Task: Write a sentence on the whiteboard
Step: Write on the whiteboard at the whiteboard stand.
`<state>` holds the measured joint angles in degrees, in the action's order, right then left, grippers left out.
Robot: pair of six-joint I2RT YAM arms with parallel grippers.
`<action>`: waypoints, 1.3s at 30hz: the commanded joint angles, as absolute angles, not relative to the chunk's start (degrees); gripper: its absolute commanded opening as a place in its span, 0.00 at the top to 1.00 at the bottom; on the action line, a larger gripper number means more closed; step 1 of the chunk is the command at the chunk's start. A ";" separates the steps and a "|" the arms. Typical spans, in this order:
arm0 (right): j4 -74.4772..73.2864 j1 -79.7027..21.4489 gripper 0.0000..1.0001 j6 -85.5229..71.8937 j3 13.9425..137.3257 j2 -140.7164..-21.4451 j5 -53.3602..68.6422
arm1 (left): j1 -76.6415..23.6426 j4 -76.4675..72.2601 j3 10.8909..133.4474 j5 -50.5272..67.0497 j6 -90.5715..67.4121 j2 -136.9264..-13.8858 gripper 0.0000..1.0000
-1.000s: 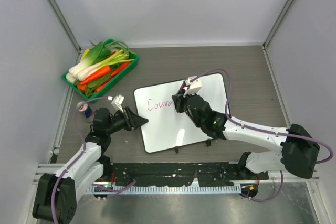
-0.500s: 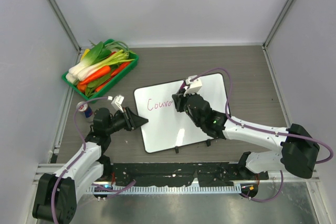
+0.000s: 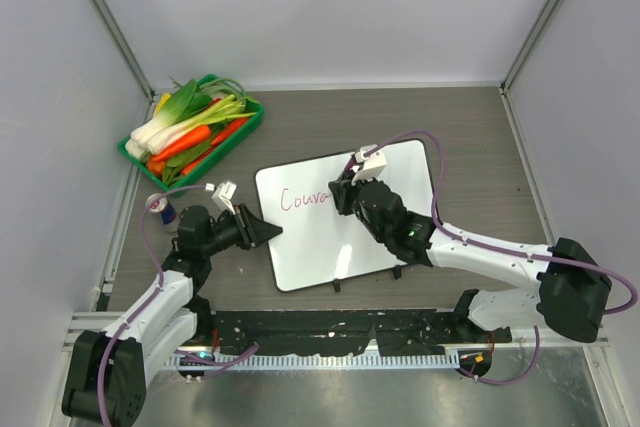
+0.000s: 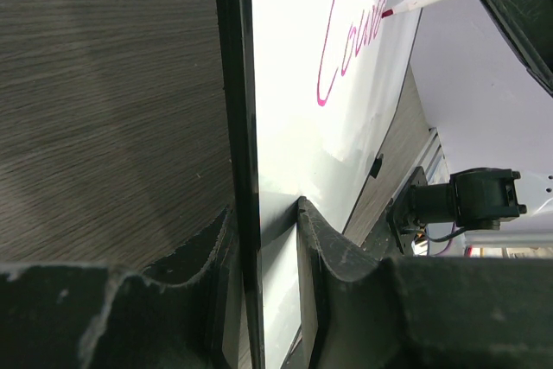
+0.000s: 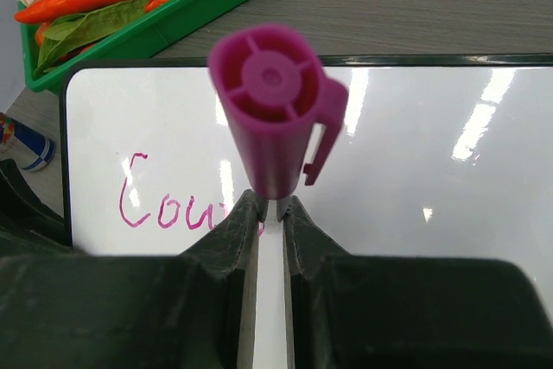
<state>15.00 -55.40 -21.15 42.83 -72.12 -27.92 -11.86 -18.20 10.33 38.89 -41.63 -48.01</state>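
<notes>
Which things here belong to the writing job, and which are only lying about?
Job: whiteboard, marker, pink writing, left end effector clamping the whiteboard, right end effector holding the marker.
Lying about: green tray, vegetables, small can.

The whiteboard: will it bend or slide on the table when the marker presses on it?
Probably stiff: the whiteboard lies flat, its black frame straight. It looks thin and light, so it might slide on the table under the marker; the left tool, clamped on its edge, likely prevents that.
</notes>
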 commanded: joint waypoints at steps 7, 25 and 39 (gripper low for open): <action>12.74 -55.11 0.99 -21.36 40.43 -69.70 -27.77 | -11.78 -20.21 10.46 38.41 -39.37 -48.25 1.00; 14.42 -54.67 0.99 -19.42 45.08 -67.94 -30.76 | -11.87 -20.13 10.46 38.50 -39.37 -48.08 1.00; 15.20 -53.53 0.99 -19.78 45.35 -70.31 -31.20 | -11.78 -20.04 10.55 38.50 -39.37 -48.16 1.00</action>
